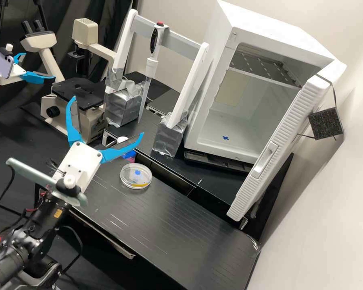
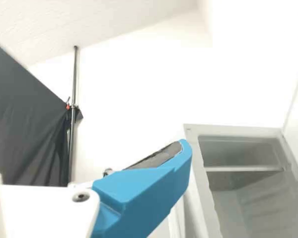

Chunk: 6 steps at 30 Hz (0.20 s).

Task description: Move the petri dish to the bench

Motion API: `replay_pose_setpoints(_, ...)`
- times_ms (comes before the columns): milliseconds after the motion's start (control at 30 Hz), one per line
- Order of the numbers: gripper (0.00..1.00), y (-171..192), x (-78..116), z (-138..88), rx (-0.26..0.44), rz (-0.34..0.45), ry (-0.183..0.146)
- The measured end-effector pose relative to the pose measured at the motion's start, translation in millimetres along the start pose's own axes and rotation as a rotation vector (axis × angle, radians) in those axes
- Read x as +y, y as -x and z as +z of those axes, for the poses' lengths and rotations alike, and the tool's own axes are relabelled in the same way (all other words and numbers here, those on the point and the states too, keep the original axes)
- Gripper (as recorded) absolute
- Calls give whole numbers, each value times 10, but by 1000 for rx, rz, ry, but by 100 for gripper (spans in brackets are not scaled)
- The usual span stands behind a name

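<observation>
Spread wide and empty, a robot's hand [image 1: 108,116] hangs near a clear petri dish [image 1: 135,176] lying flat on the black surface [image 1: 181,225], the delivery apparently complete and the next move calling only for staying clear.

Around me I see plain, pale walls [image 1: 310,241] in bright light, a black curtain [image 2: 25,124] hanging in folds beside a slim upright pole [image 2: 73,74], and the black table [image 1: 213,241] near one wall, marked with thin pale streaks.
</observation>
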Motion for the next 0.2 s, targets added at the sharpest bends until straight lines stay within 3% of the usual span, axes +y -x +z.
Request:
replay_pose_setpoints(33, 100, 21, 66, 13, -5, 33, -35)
replay_pose_setpoints(100, 100, 53, 237, 88, -49, 149, -70)
replay_pose_setpoints(167, 100, 58, 363, 235, -158, 234, -20)
replay_pose_setpoints(200, 100, 54, 374, 300, -208, 227, 3)
